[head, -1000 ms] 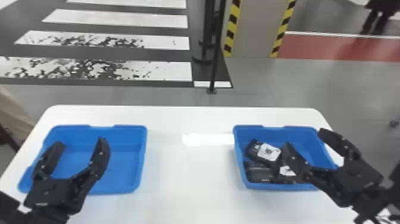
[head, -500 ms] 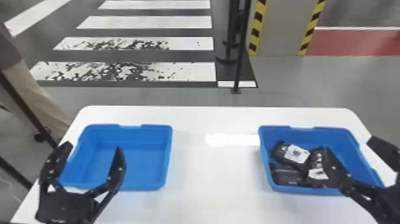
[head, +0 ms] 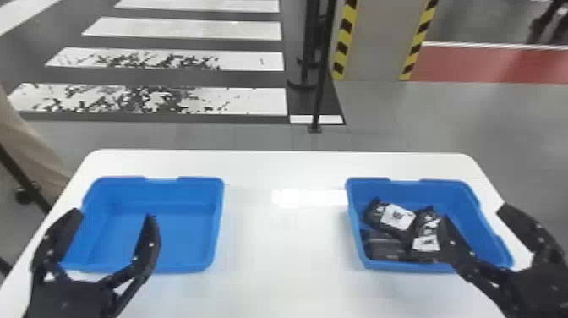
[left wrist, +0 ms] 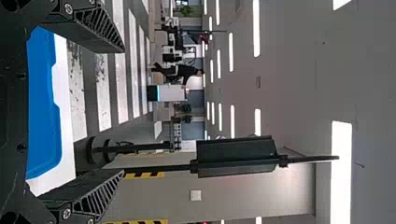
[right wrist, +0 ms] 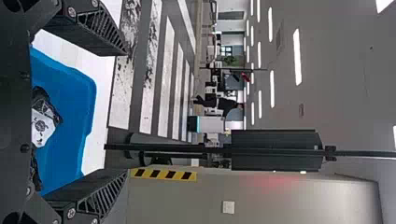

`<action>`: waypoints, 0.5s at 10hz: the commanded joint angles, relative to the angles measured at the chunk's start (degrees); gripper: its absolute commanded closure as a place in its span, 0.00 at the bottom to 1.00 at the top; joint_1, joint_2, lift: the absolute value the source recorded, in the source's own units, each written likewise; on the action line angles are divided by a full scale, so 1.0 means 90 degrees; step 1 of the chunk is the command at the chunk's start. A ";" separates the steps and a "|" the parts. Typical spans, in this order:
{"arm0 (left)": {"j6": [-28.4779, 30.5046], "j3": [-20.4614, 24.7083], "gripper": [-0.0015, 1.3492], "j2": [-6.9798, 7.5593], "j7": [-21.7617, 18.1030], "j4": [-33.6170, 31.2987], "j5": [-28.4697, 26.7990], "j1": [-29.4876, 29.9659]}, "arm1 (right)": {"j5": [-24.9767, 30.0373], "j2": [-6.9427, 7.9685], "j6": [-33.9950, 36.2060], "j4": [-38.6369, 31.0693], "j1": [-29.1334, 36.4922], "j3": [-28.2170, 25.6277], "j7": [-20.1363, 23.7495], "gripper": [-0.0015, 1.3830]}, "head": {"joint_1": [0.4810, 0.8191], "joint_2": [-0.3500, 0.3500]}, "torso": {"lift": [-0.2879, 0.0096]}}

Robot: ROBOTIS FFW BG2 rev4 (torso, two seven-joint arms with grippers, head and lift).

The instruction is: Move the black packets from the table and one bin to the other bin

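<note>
Head view | left end effector, right end effector: fingers spread | crinkled black packets in round-cornered bin

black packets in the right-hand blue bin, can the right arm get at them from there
Likely yes: the black right gripper hangs open near the rectangular blue bin, and nothing seems to lie on the black packets.
</note>
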 commanded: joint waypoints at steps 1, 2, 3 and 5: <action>0.0074 -0.0001 0.09 -0.0016 0.0000 -0.0004 0.0039 0.0013 | 0.0009 0.0000 0.0002 -0.0011 -0.0009 -0.0005 0.0001 0.10 | 0.63 0.43 | 0.60; 0.0106 -0.0001 0.09 -0.0016 0.0000 -0.0004 0.0051 0.0013 | 0.0022 0.0000 0.0002 -0.0027 -0.0009 -0.0005 0.0001 0.10 | 0.63 0.43 | 0.60; 0.0121 0.0012 0.09 -0.0016 0.0000 -0.0004 0.0064 0.0028 | 0.0034 0.0000 0.0002 -0.0043 -0.0025 -0.0005 0.0001 0.10 | 0.63 0.44 | 0.60; 0.0168 0.0012 0.09 -0.0016 0.0000 -0.0004 0.0077 0.0013 | 0.0060 0.0000 0.0002 -0.0043 -0.0025 0.0008 0.0001 0.10 | 0.63 0.44 | 0.60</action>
